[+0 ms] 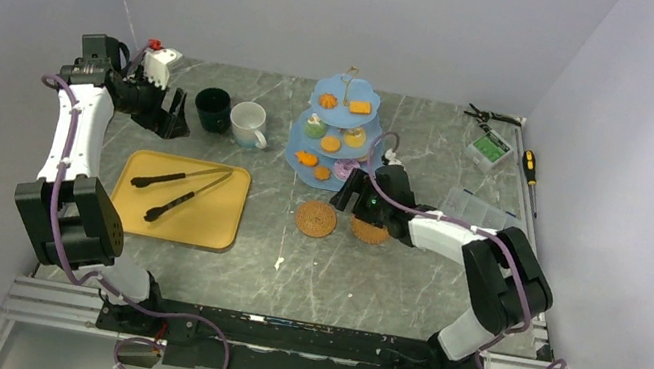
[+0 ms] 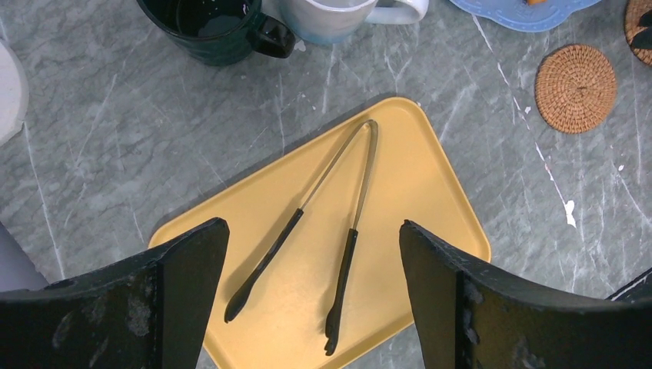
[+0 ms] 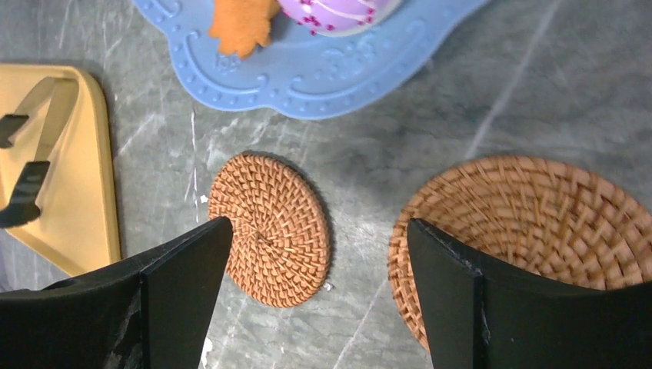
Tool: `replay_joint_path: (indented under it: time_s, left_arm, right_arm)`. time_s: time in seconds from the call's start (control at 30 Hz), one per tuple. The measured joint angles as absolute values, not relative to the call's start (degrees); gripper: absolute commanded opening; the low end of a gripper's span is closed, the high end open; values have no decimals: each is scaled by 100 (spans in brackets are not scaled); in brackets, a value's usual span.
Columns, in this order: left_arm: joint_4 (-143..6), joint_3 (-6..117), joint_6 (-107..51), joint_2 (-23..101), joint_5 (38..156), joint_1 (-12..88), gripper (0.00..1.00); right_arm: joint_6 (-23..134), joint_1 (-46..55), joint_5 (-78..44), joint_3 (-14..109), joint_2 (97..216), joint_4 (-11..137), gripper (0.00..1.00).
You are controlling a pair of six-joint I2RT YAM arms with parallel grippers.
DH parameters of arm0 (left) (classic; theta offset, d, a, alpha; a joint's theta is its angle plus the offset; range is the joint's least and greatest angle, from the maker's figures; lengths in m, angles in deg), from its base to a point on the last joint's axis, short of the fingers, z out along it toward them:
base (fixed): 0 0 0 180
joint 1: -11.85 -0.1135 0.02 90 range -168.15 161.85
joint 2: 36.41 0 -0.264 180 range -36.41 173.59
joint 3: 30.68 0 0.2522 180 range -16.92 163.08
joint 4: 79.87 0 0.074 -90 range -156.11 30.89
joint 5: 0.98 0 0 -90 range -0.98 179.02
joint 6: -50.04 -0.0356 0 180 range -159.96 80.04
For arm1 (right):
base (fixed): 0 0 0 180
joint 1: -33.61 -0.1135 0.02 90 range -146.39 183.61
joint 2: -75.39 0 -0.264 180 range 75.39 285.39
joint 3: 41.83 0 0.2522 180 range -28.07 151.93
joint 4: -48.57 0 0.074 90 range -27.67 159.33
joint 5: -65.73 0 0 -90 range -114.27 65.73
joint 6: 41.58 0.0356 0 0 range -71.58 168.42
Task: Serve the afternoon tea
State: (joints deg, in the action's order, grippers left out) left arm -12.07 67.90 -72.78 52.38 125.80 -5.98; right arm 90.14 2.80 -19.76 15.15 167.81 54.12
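The light-blue three-tier stand (image 1: 369, 109) stands at the back middle with doughnuts, cupcakes and orange biscuits on its tiers. The dark green mug (image 1: 212, 109) and the white mug (image 1: 249, 122) stand side by side left of it. My left gripper (image 1: 170, 114) is open and empty, left of the green mug; in the left wrist view (image 2: 311, 224) it hangs over the tray. My right gripper (image 1: 351, 199) is open and empty in front of the stand. In the right wrist view (image 3: 319, 224) it is above two woven coasters (image 3: 269, 231), with the stand's bottom tier (image 3: 330, 69) beyond.
A flat yellow tray (image 1: 221, 217) at front left holds black tongs (image 1: 180, 189). Two round woven coasters (image 1: 316, 218) lie in front of the stand. A clear plastic box (image 1: 481, 210), a green box (image 1: 489, 149), pliers and a screwdriver lie at the back right. A white object (image 1: 161, 66) stands back left.
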Motion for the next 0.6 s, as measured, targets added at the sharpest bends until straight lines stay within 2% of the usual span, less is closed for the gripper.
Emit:
replay_joint_path:
  time_s: [0.37,0.6]
  left_arm:
    - [-1268,6790,-7147,5238,12492,-598,88]
    - [-1271,6796,-7066,5251,12455,-598,88]
  right_arm:
    - [7792,164,-1827,1981,16809,5633,85]
    - [7499,-793,-2188,1979,16429,5659,57]
